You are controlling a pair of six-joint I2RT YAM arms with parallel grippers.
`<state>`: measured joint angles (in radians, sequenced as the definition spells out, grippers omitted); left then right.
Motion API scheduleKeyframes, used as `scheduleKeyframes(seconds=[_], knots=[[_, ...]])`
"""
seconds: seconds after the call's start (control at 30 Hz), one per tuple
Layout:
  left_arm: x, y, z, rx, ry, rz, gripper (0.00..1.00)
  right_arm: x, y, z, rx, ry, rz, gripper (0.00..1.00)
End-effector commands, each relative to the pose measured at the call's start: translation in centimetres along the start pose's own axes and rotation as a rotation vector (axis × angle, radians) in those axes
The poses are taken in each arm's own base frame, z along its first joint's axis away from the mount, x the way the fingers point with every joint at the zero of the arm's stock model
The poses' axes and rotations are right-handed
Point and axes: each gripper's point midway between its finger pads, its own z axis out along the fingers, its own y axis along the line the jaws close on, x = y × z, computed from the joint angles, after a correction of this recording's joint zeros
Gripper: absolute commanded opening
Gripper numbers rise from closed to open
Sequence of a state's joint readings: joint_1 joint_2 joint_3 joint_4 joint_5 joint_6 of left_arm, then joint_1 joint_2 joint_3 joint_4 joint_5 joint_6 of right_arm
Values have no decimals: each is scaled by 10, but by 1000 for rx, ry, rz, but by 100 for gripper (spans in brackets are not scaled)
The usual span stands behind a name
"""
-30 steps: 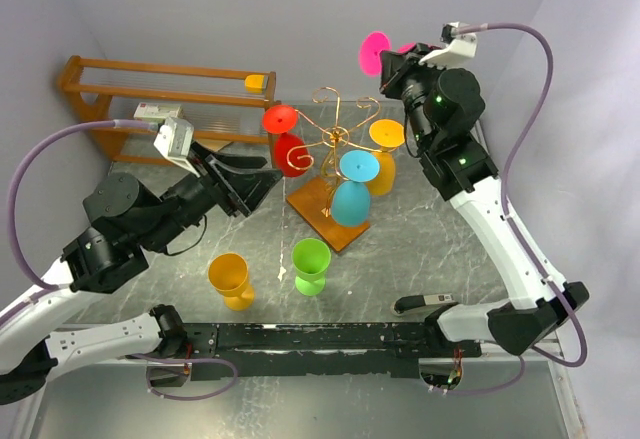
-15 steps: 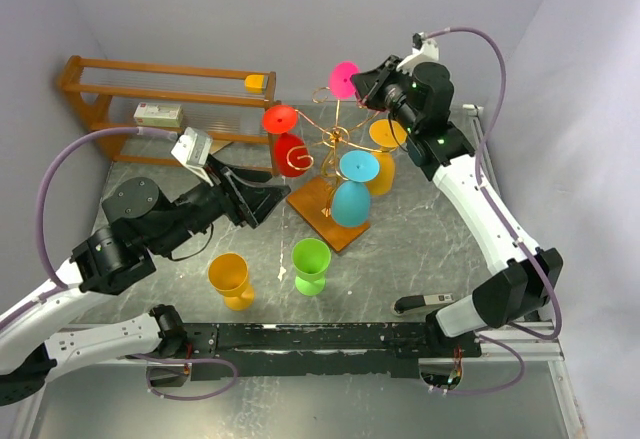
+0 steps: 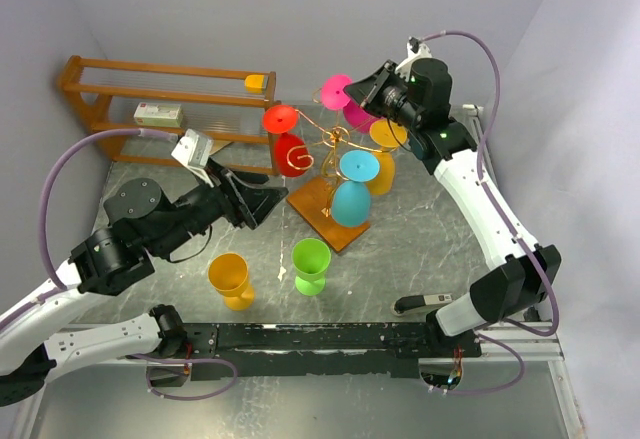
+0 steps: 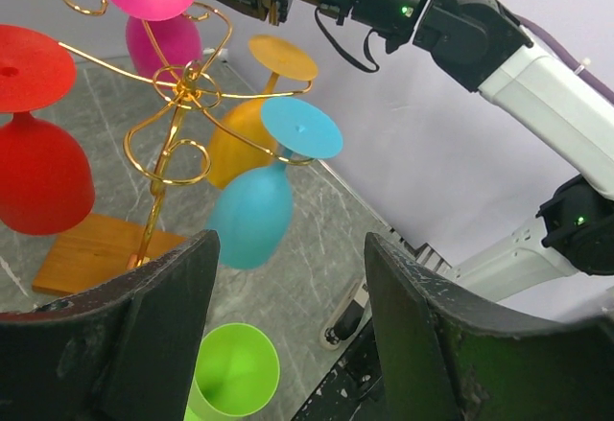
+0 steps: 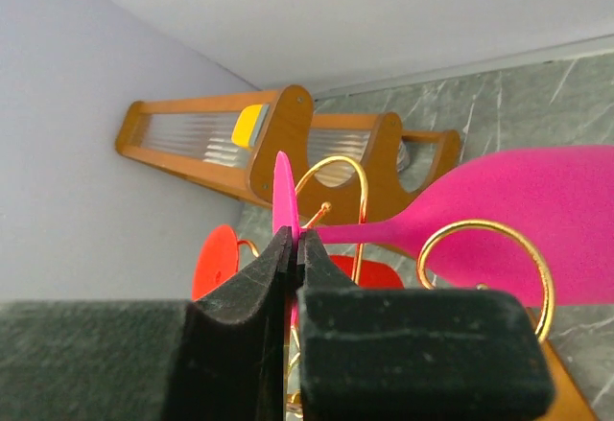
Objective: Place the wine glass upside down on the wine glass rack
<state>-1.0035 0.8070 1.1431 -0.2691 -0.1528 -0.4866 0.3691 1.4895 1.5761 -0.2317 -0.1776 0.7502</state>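
Glass (image 3: 335,91), pink, pinched by its foot in the right pincer (image 3: 364,87); left pincer (image 3: 262,197) gapes empty. Missing the rack (image 3: 335,139) curl could drop it or jostle the orange glass (image 3: 387,135).

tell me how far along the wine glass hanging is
Done: red glass, blue glass and orange glass hang inverted on the wine glass rack. In hand: right gripper shut on the foot of the pink glass, at the rack's rear arms. Left: seat and release it; green glass and yellow glass stand upright on the table; left gripper is open, empty.
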Motion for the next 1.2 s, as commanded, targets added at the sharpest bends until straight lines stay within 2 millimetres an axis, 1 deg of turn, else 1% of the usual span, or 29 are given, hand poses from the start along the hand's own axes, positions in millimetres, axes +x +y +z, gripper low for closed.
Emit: scheduleKeyframes(seconds=[0.0, 0.1, 0.2, 0.3, 0.47, 0.77, 1.03, 1.17], knots=[[9, 9, -3, -37, 29, 5, 73, 5, 5, -11, -24, 18, 74, 0], [13, 16, -8, -65, 29, -6, 75, 9, 6, -15, -28, 29, 108, 0], [14, 21, -11, -85, 27, -4, 76, 15, 0, -15, 2, 59, 121, 0], [13, 23, -14, -97, 23, 1, 76, 14, -6, -19, 47, 53, 118, 0], [18, 32, -16, -130, 22, 10, 76, 14, -9, -29, 77, 45, 117, 0], [28, 38, -17, -144, 40, 3, 76, 1, -22, -41, 175, -15, 109, 0], [33, 36, -18, -125, 53, -2, 76, -12, -23, -51, 190, -87, 85, 0], [32, 38, -20, -134, 47, 3, 76, -19, -28, -53, 223, -114, 76, 0]])
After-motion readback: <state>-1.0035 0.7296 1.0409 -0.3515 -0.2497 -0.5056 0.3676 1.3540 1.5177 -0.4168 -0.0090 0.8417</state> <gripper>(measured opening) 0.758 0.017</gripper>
